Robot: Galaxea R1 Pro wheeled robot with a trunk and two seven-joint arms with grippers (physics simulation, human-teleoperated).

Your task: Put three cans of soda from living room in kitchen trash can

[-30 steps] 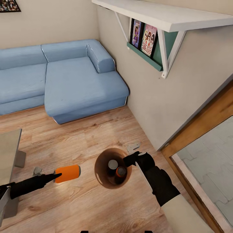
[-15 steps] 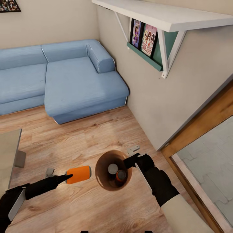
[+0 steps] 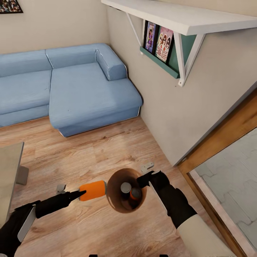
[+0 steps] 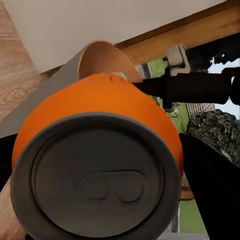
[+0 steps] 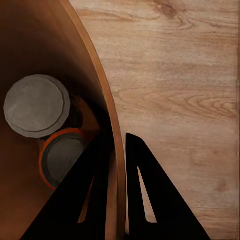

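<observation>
In the head view an orange soda can (image 3: pixel 92 190) lies sideways in the air, my left gripper (image 3: pixel 79 194) shut on its far end. Its other end is right at the rim of the trash can (image 3: pixel 115 178), which hangs tilted above the wood floor. My right gripper (image 3: pixel 142 177) is shut on the bin's rim. Inside stand a can with a grey top (image 3: pixel 125 186) and a second orange can (image 3: pixel 134 193). The left wrist view has the held can (image 4: pixel 100 165) close up with the bin (image 4: pixel 102 57) behind. In the right wrist view, fingers (image 5: pixel 150 200) straddle the rim (image 5: pixel 107 115) above both cans (image 5: pixel 37 105).
A blue corner sofa (image 3: pixel 82 89) fills the back left. A white wall shelf (image 3: pixel 178 18) with picture frames juts out above right. A grey table (image 3: pixel 9 171) edge stands at the left. A wooden door threshold (image 3: pixel 217 142) and pale tiled floor lie to the right.
My left gripper has carried the orange can to the right, from well left of the bin up to its rim. The bin and right gripper have sunk slightly.
</observation>
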